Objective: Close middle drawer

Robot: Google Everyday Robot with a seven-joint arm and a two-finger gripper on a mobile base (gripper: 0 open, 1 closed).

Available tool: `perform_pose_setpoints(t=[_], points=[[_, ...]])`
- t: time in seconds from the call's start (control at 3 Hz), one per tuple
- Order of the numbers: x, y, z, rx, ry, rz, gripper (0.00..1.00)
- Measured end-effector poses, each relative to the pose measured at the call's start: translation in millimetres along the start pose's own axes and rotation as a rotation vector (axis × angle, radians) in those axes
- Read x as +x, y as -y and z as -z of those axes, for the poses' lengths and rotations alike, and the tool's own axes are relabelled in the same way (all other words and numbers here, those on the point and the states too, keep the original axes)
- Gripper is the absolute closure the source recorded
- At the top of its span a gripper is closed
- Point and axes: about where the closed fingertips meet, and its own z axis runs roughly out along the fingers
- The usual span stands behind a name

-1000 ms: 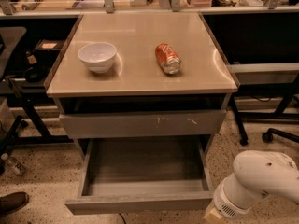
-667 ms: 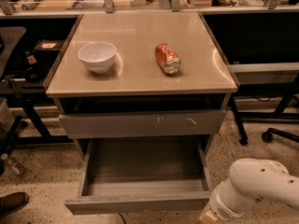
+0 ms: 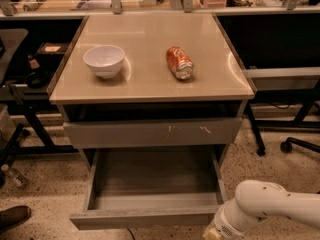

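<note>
The middle drawer [image 3: 152, 184] is pulled far out of the cabinet. It is wide and shallow, and its grey tray interior holds nothing. Its plain flat front [image 3: 142, 219] faces me near the bottom edge of the view. Above it sits a shut grey drawer front with white scratch marks [image 3: 152, 132]. My white arm [image 3: 270, 204] comes in from the bottom right. The gripper [image 3: 214, 231] is at the bottom edge, just in front of the open drawer's front right corner, and is mostly cut off by the frame.
On the cabinet top [image 3: 150, 79] stand a white bowl [image 3: 104, 60] and an orange can [image 3: 179, 62] lying on its side. A shoe [image 3: 12, 217] is at the bottom left. A chair base with casters [image 3: 287, 144] is on the right. Dark tables flank the cabinet.
My arm has moved left and slightly down, bringing the gripper closer to the open drawer's front right corner. The drawer has not moved.
</note>
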Motion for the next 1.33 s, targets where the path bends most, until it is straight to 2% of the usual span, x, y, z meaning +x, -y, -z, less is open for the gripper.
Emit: perform_pose_setpoints(t=[0.33, 0.67, 1.0, 1.33], points=[[1, 3, -14, 0.008, 0.023, -0.034, 1.00], [-5, 18, -28, 0.048, 0.086, -0.082, 1.00], [-15, 34, -37, 0.076, 0.135, -0.101, 1.00], [-25, 44, -33, 0.103, 0.169, -0.094, 1.00]])
